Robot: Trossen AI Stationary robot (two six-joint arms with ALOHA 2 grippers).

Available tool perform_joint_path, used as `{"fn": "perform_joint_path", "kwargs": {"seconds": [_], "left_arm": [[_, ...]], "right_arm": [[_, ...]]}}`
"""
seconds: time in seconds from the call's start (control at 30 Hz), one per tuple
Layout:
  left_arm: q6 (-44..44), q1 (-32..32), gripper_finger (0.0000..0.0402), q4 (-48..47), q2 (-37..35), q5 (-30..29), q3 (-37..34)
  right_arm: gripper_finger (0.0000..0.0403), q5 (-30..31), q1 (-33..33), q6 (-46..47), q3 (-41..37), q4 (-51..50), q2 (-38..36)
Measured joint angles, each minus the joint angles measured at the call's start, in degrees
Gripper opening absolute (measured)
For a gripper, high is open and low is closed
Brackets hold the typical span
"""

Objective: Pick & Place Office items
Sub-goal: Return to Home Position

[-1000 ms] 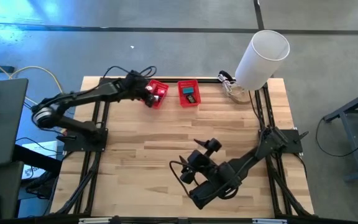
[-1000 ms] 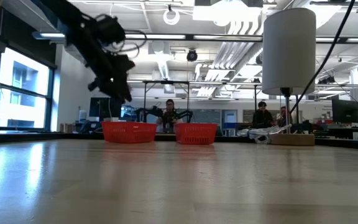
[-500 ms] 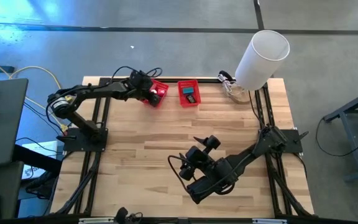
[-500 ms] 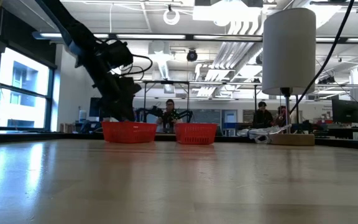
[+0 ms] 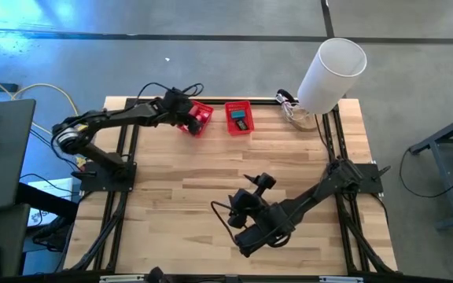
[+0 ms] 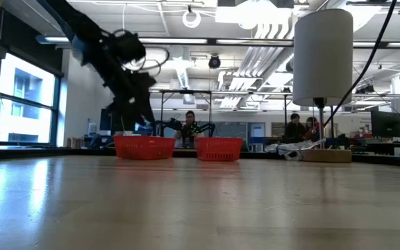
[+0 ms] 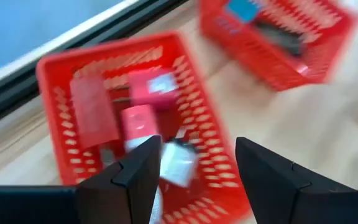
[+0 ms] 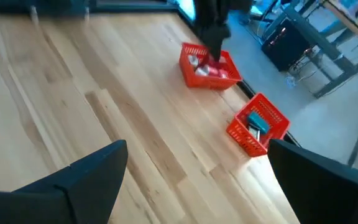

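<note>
My left gripper point(image 5: 189, 118) point(image 7: 197, 146) hangs open just above the left red mesh basket point(image 5: 200, 118) point(image 7: 55, 68) at the table's far edge. Inside that basket lie a red block point(image 7: 95, 112), two pink pieces point(image 7: 143, 84) and a whitish piece point(image 7: 178, 163), which shows between my fingers but lower down, on the basket floor. The right red basket point(image 5: 238, 118) point(image 8: 258, 132) holds a teal piece point(image 7: 244, 7) and a dark grey one point(image 7: 278, 34). My right gripper point(image 5: 256, 187) point(image 8: 197, 144) waits wide open over the table's near middle.
A big white cylinder point(image 5: 333, 72) point(image 6: 323, 55) stands at the far right corner, with a bundle of cables point(image 5: 293, 106) beside its foot. Bare wooden table point(image 5: 195, 181) lies between the baskets and my right arm. People sit in the room beyond the table.
My left gripper moved down towards the left basket and now hangs just above it. The baskets have stayed where they were.
</note>
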Motion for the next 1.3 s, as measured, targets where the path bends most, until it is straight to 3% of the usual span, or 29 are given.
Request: {"fn": "perform_joint_path", "kwargs": {"seconds": [0.17,0.3,0.47,0.6,0.67,0.8,0.93,1.3], "left_arm": [[1.74,-3.91,0.0202,-5.5,-8.53,-0.08,0.02],[1.68,-8.6,0.0199,-12.4,-16.33,-1.04,0.04],[-1.15,-16.06,0.0171,-19.96,-23.63,-8.83,0.04],[-3.56,-22.17,0.0115,-24.81,-27.95,-13.2,0.04],[-5.29,-25.32,0.0079,-27.29,-29.75,-15.06,0.02],[-8.0,-31.24,0.0011,-31.65,-34.0,-21.25,0.02],[-9.7,-35.48,0.0003,-33.21,-39.2,-27.5,0.01],[-7.63,-37.02,0.0001,-33.09,-53.1,-29.16,-3.5]], "right_arm": [[0.0358,-9.33,-3.42,-2.28,-1.06,1.53,0.0],[0.0305,-16.08,-6.12,-3.18,-1.04,2.29,0.0],[0.0184,-19.5,-8.41,-7.48,-1.04,5.05,0.0],[0.0058,-21.43,-9.36,-15.04,-1.04,9.96,0.0],[0.0017,-21.26,-9.37,-18.68,-1.03,11.19,-0.02],[0.0007,-20.57,-8.81,-21.04,-1.02,8.72,-1.85],[0.0003,-16.1,-8.15,-21.42,-0.94,4.11,-5.48],[0.0002,-17.75,-8.5,-28.88,-0.93,3.64,-9.7]]}}
